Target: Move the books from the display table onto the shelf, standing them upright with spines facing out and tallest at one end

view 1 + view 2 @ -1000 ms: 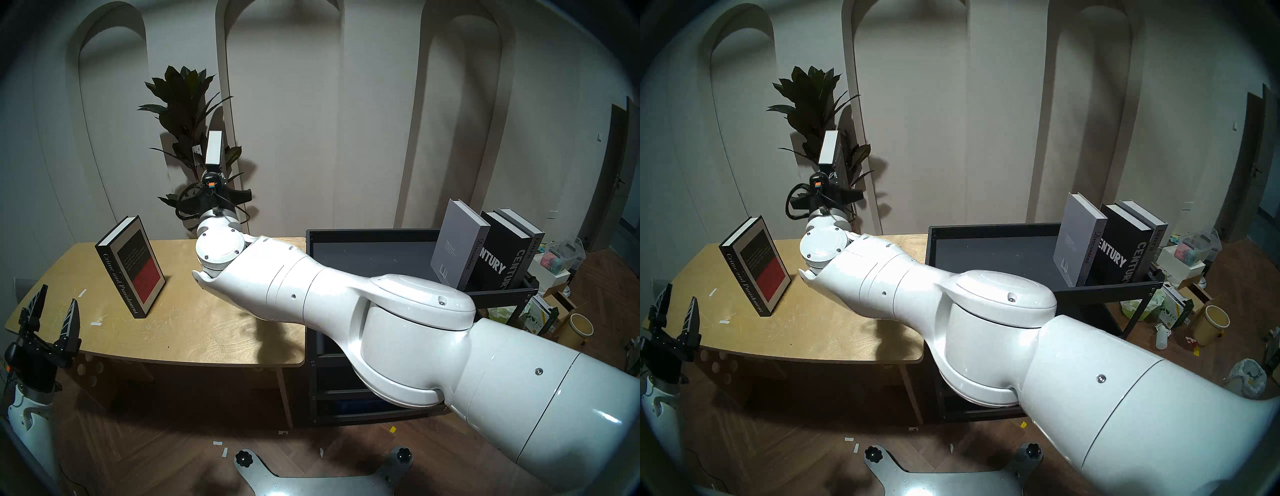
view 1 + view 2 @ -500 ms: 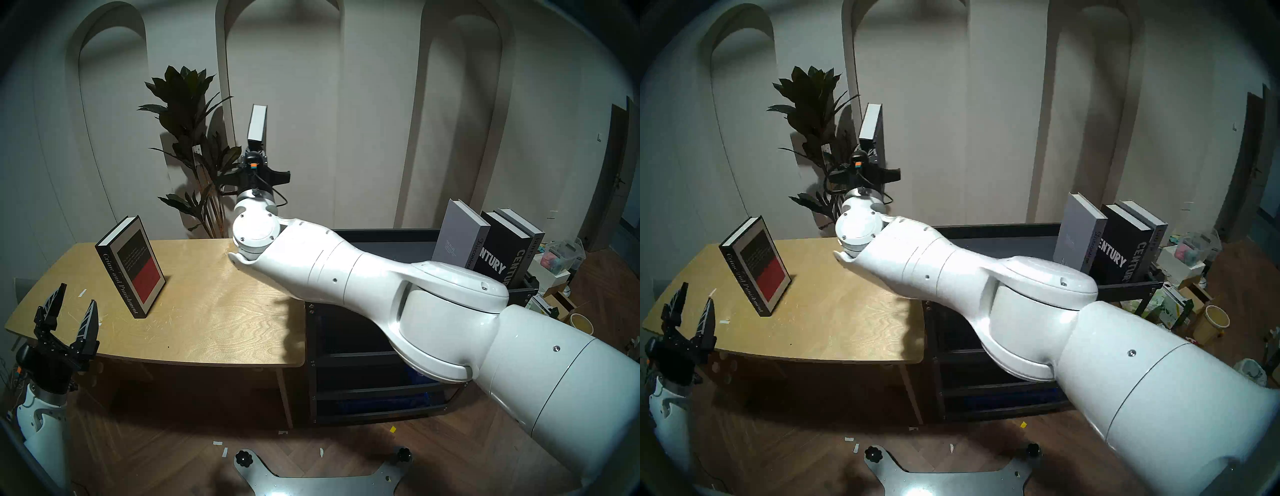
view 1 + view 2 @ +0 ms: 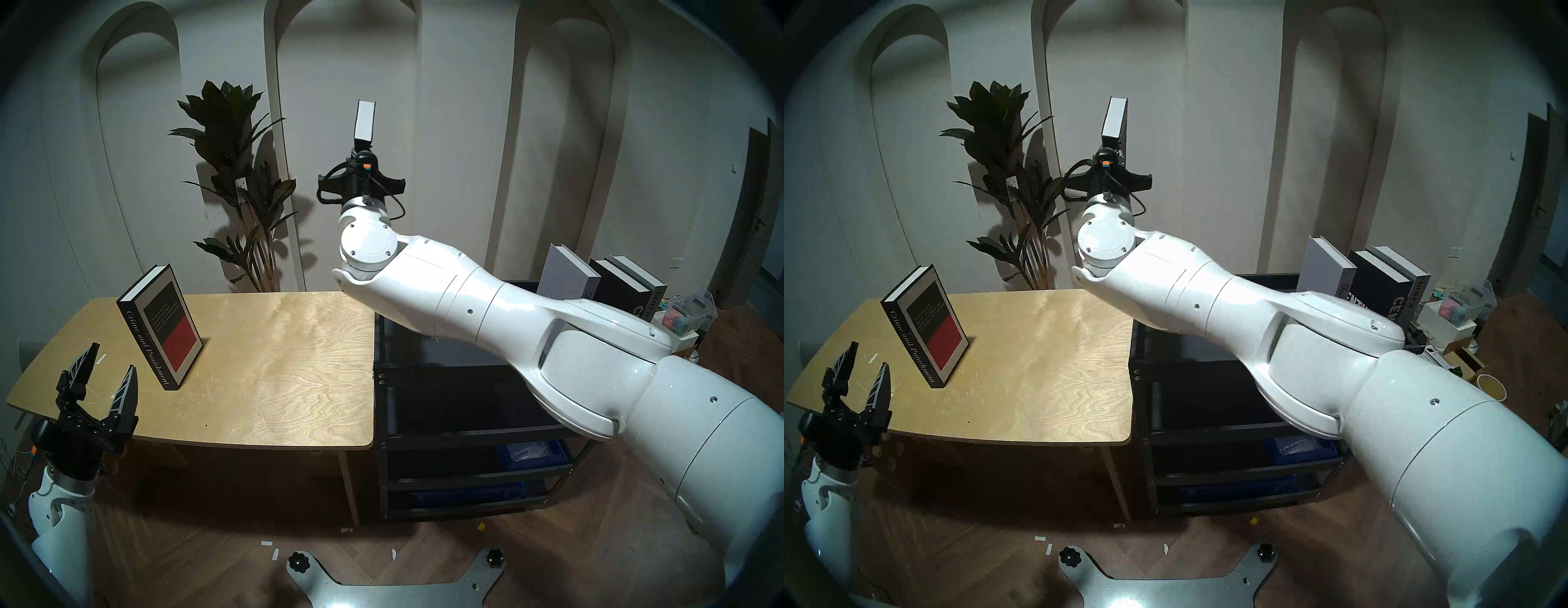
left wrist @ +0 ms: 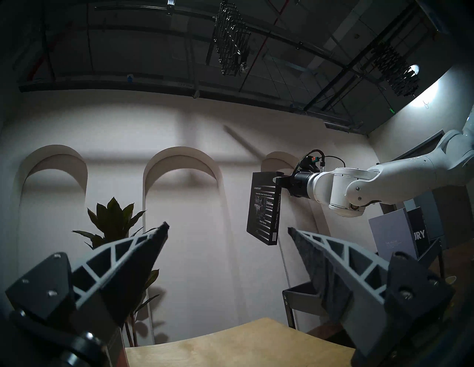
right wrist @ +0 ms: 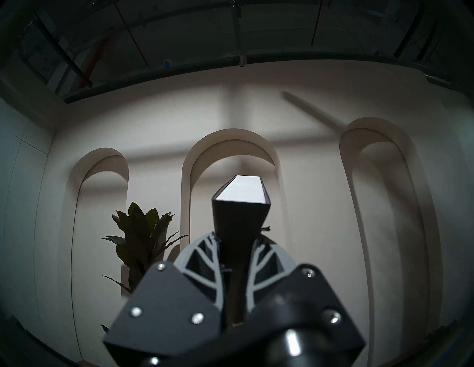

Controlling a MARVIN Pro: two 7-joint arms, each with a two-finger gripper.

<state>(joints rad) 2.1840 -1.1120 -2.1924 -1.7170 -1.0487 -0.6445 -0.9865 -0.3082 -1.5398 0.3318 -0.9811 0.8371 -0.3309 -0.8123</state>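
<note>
The right fingers pinch a black book by its spine side near the top, one on each cover, so most of it hangs below them, high in the air near the shelf's left end. Three books stand upright at the shelf's right end. The left fingers are spread wide, holding nothing, above the surface's near left corner, just beside an upright red-and-black book.

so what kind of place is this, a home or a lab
Probably a lab staged as a living room: arched white wall niches and tall dark-leaved potted plant below a bare black industrial ceiling, cluttered cardboard boxes on the floor.
</note>
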